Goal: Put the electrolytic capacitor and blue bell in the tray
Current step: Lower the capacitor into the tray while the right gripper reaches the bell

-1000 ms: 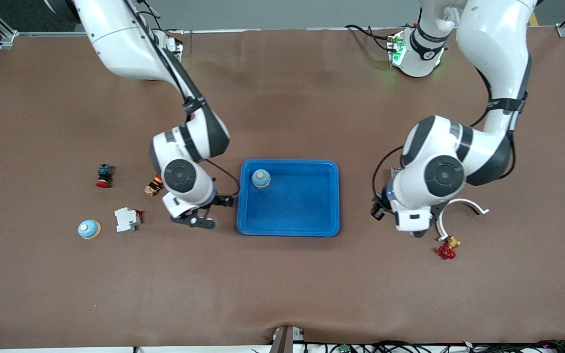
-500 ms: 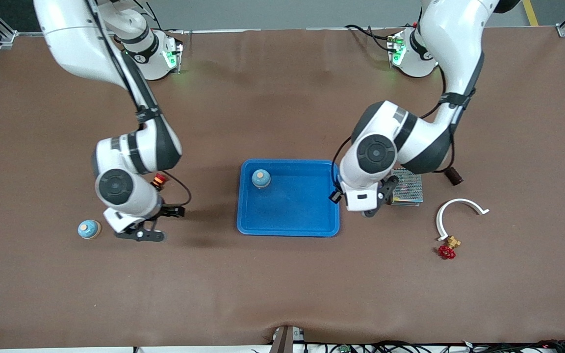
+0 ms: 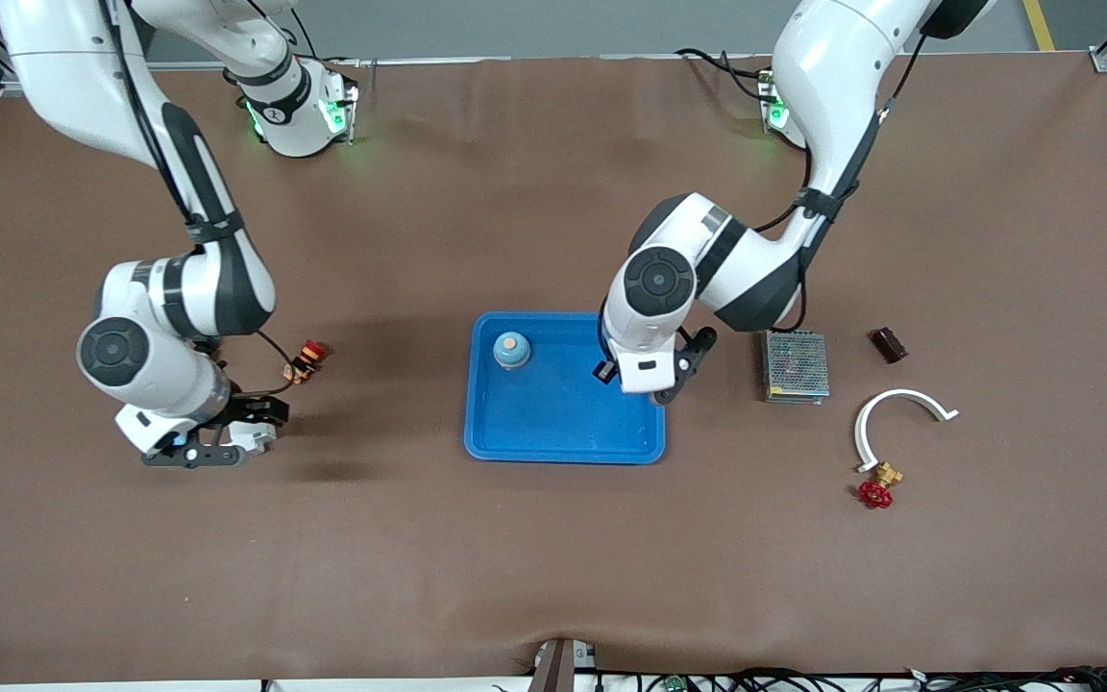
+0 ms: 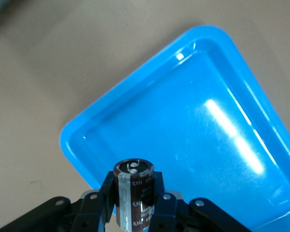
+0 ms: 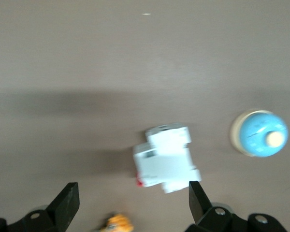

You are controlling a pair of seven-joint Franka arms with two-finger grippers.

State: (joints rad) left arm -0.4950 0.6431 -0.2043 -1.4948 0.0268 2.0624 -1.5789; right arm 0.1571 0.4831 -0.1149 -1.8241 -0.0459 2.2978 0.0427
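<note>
The bright blue tray (image 3: 573,418) lies mid-table, with one blue bell (image 3: 511,351) standing in its corner toward the right arm's end. My left gripper (image 3: 650,384) hangs over the tray's edge toward the left arm's end, shut on the dark brown electrolytic capacitor (image 4: 135,186), with the tray (image 4: 193,121) below it. My right gripper (image 3: 193,454) is open and empty over a white breaker (image 5: 166,157). A second blue bell (image 5: 260,133) stands on the table beside the breaker. The right hand hides that bell in the front view.
A metal mesh box (image 3: 796,365), a small dark block (image 3: 888,344), a white curved piece (image 3: 899,411) and a red-handled brass valve (image 3: 875,490) lie toward the left arm's end. A red-orange push button (image 3: 306,358) lies near the right arm.
My left gripper has moved from near the mesh box to over the tray's edge. My right gripper has swept from beside the tray to over the breaker and second bell.
</note>
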